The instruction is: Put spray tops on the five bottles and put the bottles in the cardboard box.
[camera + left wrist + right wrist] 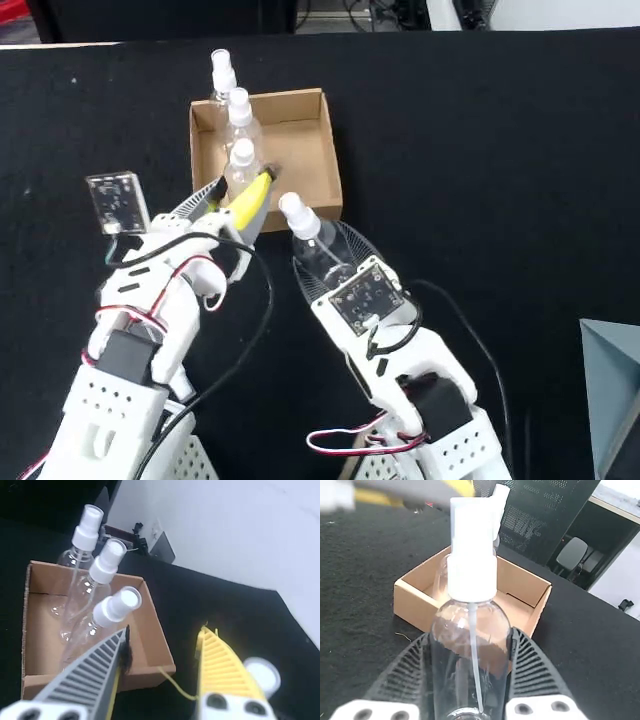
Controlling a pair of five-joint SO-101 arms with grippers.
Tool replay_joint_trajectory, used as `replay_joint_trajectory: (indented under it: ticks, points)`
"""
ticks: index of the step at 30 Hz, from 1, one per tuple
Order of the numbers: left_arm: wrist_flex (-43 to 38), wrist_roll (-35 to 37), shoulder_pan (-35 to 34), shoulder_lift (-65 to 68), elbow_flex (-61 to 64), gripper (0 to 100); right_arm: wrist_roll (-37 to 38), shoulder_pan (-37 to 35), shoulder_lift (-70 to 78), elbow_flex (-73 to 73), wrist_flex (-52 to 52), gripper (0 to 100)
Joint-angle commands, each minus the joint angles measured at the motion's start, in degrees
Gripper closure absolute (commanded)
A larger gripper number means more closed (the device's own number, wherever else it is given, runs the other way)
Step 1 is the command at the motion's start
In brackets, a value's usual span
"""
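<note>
Right gripper (470,639) sits closest, low over the near middle of the black table (480,150). Its 2 black fingers (400,675) are clamped on the sides of a clear bottle (322,255). It's see-through plastic with a thin dip tube inside and a white spray top (472,555) already on. It tilts with its top toward the box (332,150), just short of the near wall.

Box is plain brown cardboard, open and low-walled, a bit left of centre toward the far side. 3 more bottles (241,118), same clear kind with white tops, stand in a row along its left side, taller than the walls. The right half of the floor is bare cardboard.

Left gripper (165,630) hangs at the box's near left corner, with 1 grey finger (95,672) and 1 yellow finger (220,670) part open and nothing between them. The yellow one is just left of the held bottle's top, and the nearest boxed bottle is right beyond the fingertips, so that corner is crowded. Black cable (262,310) loops between the arms, and a grey thing (610,390) sits at the near right edge.
</note>
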Motion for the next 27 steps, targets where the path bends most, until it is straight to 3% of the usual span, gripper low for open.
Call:
replay_joint_trajectory:
  ticks: [1, 13, 27]
  points:
    - [-3.7, -4.1, 5.0, -0.4, 0.7, 79, -0.4, -1.0, -7.1, -4.2, 0.0, 94.9]
    - [0.6, -9.2, 14.5, -0.9, 1.0, 79, -0.4, -0.9, -7.1, -2.5, 0.1, 94.9]
    - [0.6, -9.2, 14.5, -0.9, 0.8, 79, -0.1, -0.8, -7.1, -2.7, 4.1, 94.9]
